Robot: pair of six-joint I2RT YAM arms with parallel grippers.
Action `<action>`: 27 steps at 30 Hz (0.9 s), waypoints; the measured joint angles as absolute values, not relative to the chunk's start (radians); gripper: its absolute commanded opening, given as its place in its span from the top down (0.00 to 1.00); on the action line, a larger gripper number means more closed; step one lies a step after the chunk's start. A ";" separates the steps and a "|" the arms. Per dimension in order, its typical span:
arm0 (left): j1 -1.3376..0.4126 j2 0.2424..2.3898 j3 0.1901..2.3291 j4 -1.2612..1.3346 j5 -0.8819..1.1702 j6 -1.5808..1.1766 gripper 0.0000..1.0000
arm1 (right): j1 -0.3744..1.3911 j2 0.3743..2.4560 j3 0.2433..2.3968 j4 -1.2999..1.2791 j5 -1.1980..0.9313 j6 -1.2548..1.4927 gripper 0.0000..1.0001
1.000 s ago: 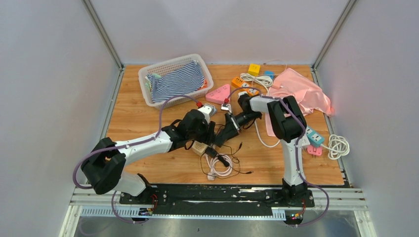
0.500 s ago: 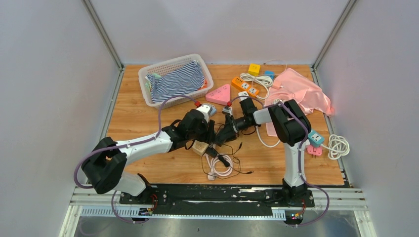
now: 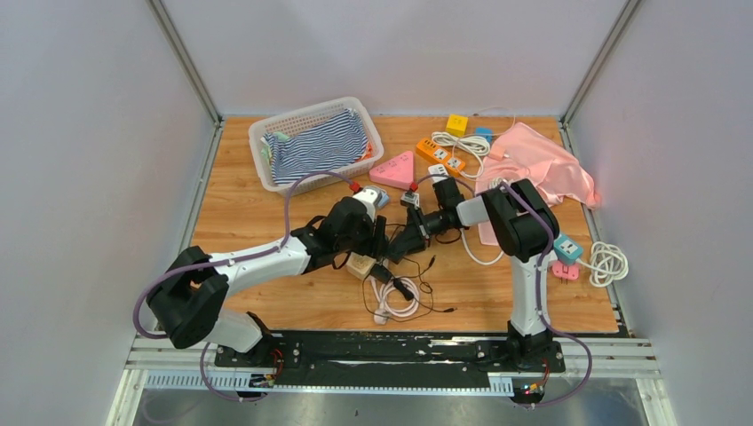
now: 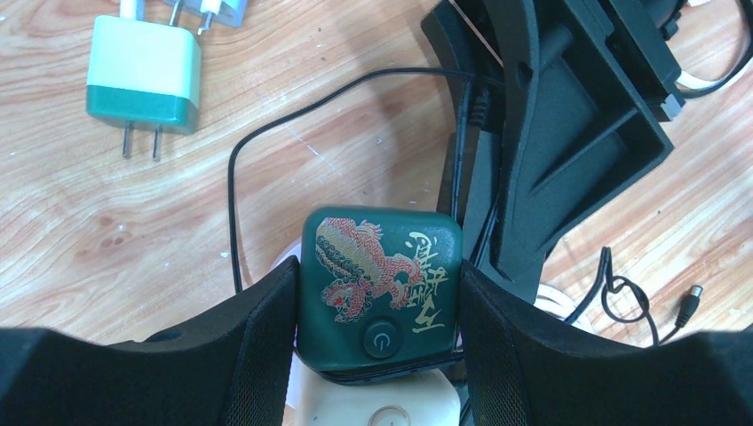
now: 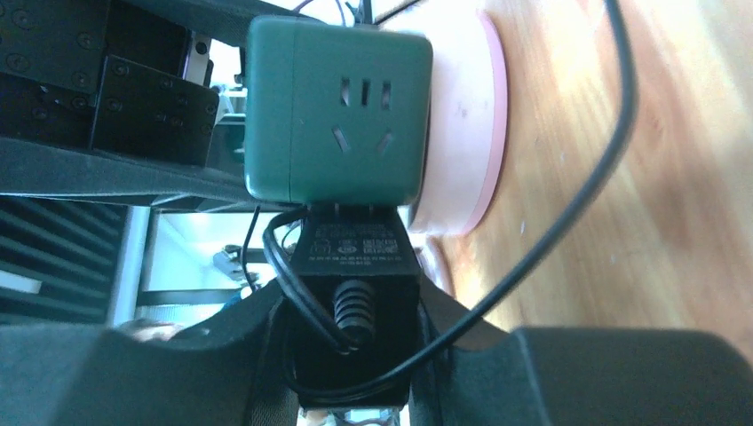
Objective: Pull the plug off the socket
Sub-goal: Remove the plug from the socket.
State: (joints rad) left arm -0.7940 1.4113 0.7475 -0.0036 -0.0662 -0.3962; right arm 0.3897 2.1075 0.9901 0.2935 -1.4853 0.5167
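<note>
Nearest, our right gripper (image 5: 351,355) pinches the black plug (image 5: 355,257), not yet out (1 cord (image 5: 568,222) loops round it); beyond, mid-table, our left gripper (image 4: 380,333) clamps the green socket (image 4: 380,257). The pull itself is left to do.

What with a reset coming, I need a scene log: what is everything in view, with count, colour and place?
socket cube: 1, dark green, table centre
plug: 1, black, in the cube's side
basket: 1, white, far left
striped cloth: 1, blue-white, in the basket
pink cloth: 1, far right
triangular power strip: 1, pink, far centre
orange power strip: 1, right of the triangle
small charger: 1, white-green, loose near the cube
table: 1, wooden
left end effector: 1, black, clamping the cube
right end effector: 1, black, gripping the plug
</note>
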 measured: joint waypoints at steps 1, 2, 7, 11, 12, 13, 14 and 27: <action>-0.794 1.412 0.748 -0.002 -0.064 -0.395 1.00 | 0.384 2.109 1.025 0.160 -1.494 0.410 1.00; -0.794 1.414 0.748 0.002 -0.061 -0.395 1.00 | 0.377 2.120 1.084 -0.050 -1.497 0.244 1.00; -0.795 1.430 0.756 0.024 -0.055 -0.400 1.00 | 0.350 2.258 1.367 -0.854 -1.511 -0.540 1.00; -0.799 1.436 0.773 0.056 -0.049 -0.405 1.00 | 0.307 2.275 1.448 -1.143 -1.508 -0.912 1.00; -0.802 1.438 0.775 0.060 -0.046 -0.405 1.00 | 0.302 2.273 1.451 -1.176 -1.506 -0.955 1.00; -0.804 1.439 0.776 0.065 -0.041 -0.406 1.00 | 0.296 2.269 1.451 -1.209 -1.503 -1.002 1.00; -0.806 1.440 0.777 0.067 -0.036 -0.408 1.00 | 0.293 2.267 1.451 -1.238 -1.499 -1.040 1.00; -0.816 1.444 0.786 0.067 0.007 -0.431 1.00 | 0.263 2.226 1.394 -1.355 -1.492 -1.230 1.00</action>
